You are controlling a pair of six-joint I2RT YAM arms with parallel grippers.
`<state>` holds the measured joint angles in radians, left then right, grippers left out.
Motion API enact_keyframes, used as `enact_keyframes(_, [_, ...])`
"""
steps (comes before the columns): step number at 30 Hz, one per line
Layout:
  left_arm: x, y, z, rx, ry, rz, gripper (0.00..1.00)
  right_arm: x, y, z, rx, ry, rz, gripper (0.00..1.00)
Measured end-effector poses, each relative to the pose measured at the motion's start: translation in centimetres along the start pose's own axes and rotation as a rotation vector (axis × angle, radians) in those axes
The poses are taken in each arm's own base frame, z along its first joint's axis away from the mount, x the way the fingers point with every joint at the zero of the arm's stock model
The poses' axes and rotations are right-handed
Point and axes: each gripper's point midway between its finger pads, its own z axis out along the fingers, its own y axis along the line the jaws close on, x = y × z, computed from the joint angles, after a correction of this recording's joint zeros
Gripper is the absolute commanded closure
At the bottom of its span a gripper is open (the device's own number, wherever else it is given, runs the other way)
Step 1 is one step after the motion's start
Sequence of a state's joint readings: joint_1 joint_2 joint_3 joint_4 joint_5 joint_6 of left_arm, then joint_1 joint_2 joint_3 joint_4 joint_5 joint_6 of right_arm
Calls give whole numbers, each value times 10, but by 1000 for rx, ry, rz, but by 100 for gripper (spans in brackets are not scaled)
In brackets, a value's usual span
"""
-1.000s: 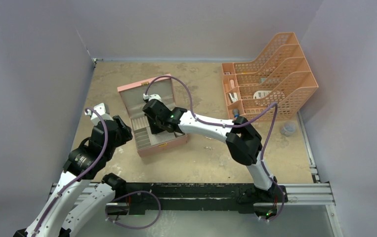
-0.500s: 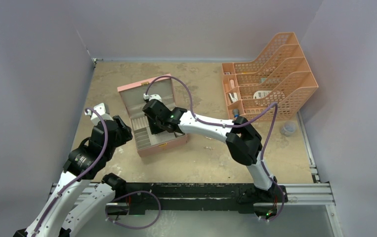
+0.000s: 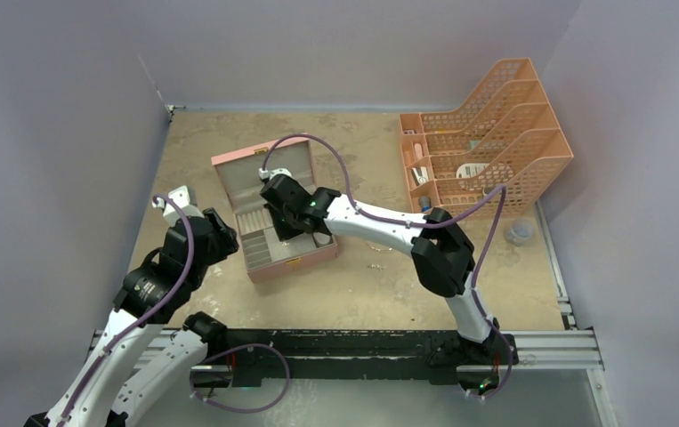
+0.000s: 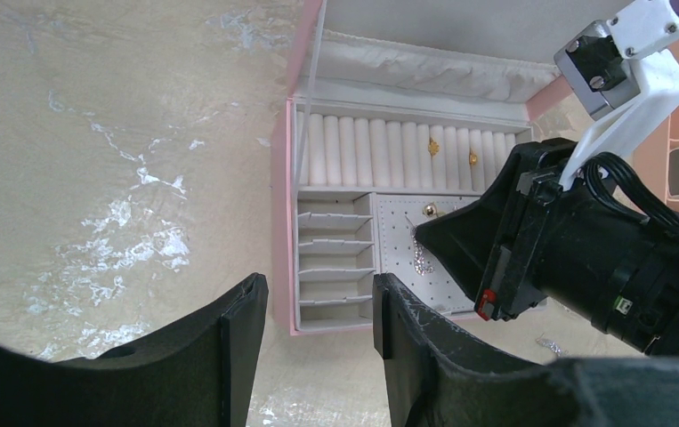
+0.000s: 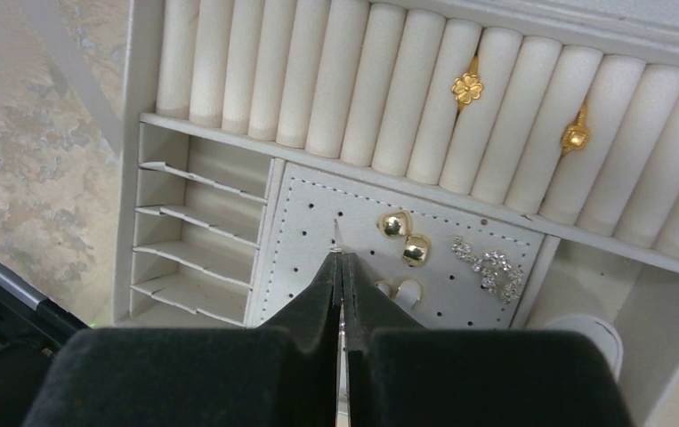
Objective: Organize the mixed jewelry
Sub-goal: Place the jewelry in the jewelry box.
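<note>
My right fingers point(image 5: 318, 302) are pressed shut over the box's point(image 4: 280, 231) dotted panel, just beside two gold studs point(image 5: 395, 222). My left fingers point(image 4: 239, 334) (left of the box) stand apart, holding nothing.

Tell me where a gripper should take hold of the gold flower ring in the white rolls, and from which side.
Grip the flower head of the gold flower ring: the band is mostly sunk between two white rolls. Come down from above, probably with one finger at each end of the slot, because the rolls close off its other two sides.
</note>
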<state>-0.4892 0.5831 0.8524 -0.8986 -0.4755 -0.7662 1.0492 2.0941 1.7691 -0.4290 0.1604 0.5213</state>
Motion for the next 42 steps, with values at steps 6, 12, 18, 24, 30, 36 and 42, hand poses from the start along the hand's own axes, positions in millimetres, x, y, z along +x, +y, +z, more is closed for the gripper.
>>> enact_keyframes(6, [0,0,-1,2,-3,-2,53,-5,-1,-8,-11,20,-22,100])
enact_keyframes(12, [0,0,-1,2,-3,-2,53,-24,9,-20,-42,-12,-22,84])
enact_keyframes(18, [-1,0,-1,3,-4,-3,53,-21,7,-19,-37,-3,-19,72])
enact_keyframes(24, [-1,0,-1,3,-4,-2,53,-15,4,-15,-30,8,-20,74])
enact_keyframes(30, [-1,0,-1,3,-4,-3,53,-13,1,-7,-13,7,-21,79])
enact_keyframes(36, [-1,0,-1,3,-4,-2,53,-7,-1,4,-4,20,-23,78])
enact_keyframes(42, [-1,0,-1,3,-4,-3,53,-6,-1,8,-3,22,-23,79])
